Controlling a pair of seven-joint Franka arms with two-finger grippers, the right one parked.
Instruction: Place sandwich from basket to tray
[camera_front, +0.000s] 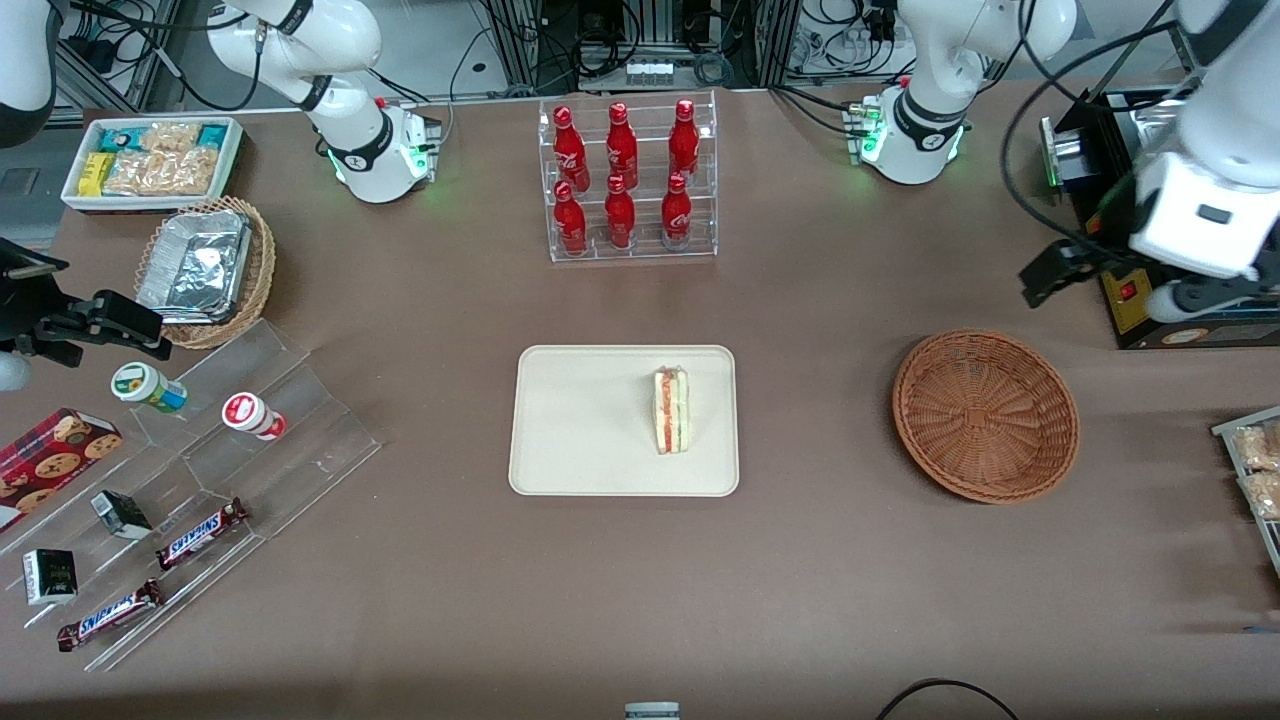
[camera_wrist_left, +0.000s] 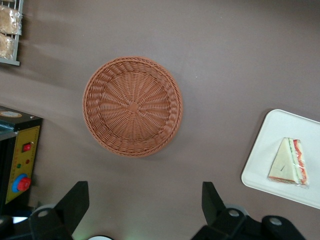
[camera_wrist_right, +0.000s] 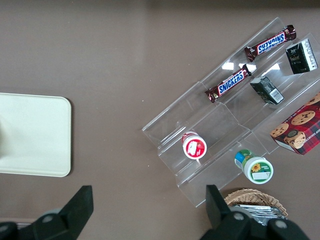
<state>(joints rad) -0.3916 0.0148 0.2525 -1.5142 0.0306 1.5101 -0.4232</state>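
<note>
One sandwich (camera_front: 672, 411) stands on its edge on the tray (camera_front: 580, 420), toward the edge nearest the basket (camera_front: 985, 415), its striped filling facing up; that placement suggests the shortest carry from the basket. The basket holds nothing, so the transfer looks complete. The gripper (camera_wrist_left: 145, 210) hangs high over the bare table just beside the basket, toward the working arm's end, jaws spread wide and holding nothing, a pose that fits a finished release.

White arm, green-lit base; black pincer (camera_wrist_left: 142, 207) with 2 angular fingers (camera_wrist_left: 75, 200).
</note>
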